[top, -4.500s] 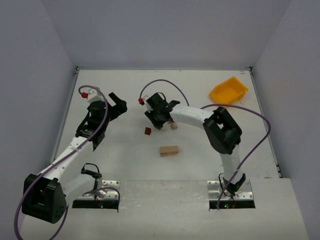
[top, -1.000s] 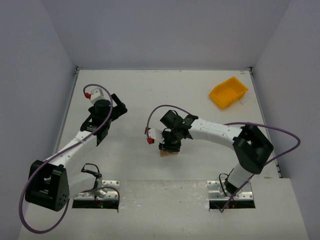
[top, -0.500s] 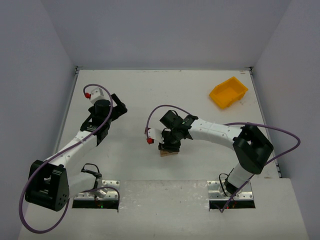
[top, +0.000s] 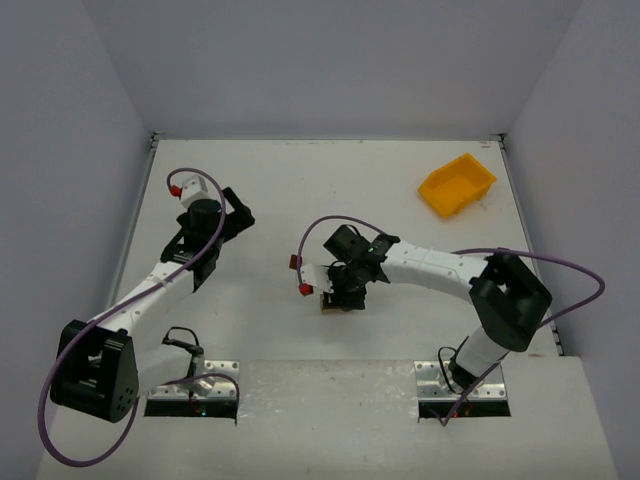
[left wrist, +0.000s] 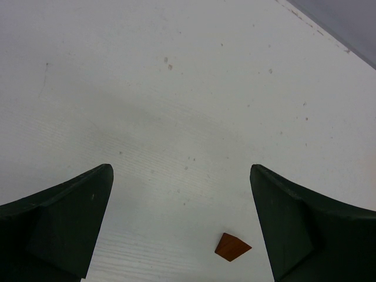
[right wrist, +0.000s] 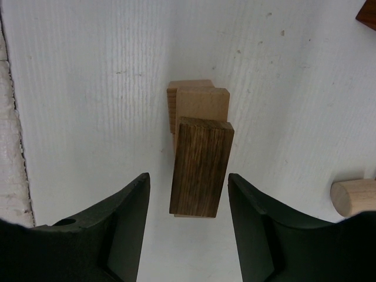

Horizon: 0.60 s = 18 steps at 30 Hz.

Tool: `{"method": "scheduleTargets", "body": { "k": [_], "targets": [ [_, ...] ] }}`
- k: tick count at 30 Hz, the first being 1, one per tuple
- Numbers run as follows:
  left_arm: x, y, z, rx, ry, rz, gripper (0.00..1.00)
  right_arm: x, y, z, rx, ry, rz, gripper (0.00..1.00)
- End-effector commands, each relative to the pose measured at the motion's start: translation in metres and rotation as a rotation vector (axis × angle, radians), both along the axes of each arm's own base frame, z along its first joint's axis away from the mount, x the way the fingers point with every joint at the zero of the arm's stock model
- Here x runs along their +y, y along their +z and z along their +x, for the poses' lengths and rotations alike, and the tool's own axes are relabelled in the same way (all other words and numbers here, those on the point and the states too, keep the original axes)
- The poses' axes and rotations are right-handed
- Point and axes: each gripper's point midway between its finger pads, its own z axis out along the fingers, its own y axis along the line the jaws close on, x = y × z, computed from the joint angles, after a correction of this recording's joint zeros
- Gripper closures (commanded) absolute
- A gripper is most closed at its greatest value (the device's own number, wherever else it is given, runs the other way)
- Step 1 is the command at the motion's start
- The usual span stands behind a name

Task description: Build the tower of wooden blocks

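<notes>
Table (top: 300, 180): white and matte, spread across the whole top view. Close up from the left wrist it shows fine ridges and small dark specks.
Back wall (top: 330, 60): plain pale grey-lilac, coming straight down to the table's far edge.
Left wall (top: 60, 150): same pale tone, slightly shaded.
Right wall (top: 590, 150): same again, closing in that side.
Near ledge (top: 330, 420): off-white, speckled strip along the near edge.
Light: soft and even, with only faint shadows.

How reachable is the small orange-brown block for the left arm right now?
Probably reachable. In the left wrist view the orange-brown block lies on the table ahead of the open left gripper, with nothing between. The right gripper, at the stack nearby, could crowd it.
</notes>
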Motion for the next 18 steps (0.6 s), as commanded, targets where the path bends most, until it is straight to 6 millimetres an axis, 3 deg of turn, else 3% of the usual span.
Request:
{"method": "scheduleTargets", "body": {
  "k": [1,18],
  "targets": [
    [-0.001,0.026,0.014,-0.077,-0.006,-0.007,0.0,0.01,0.017,0.002,-0.048,0.044,0.07,0.43],
    [-0.002,0.023,0.017,-0.072,-0.009,-0.003,0.0,-0.002,0.002,0.014,-0.128,0.033,0.019,0.39]
  ]
}}
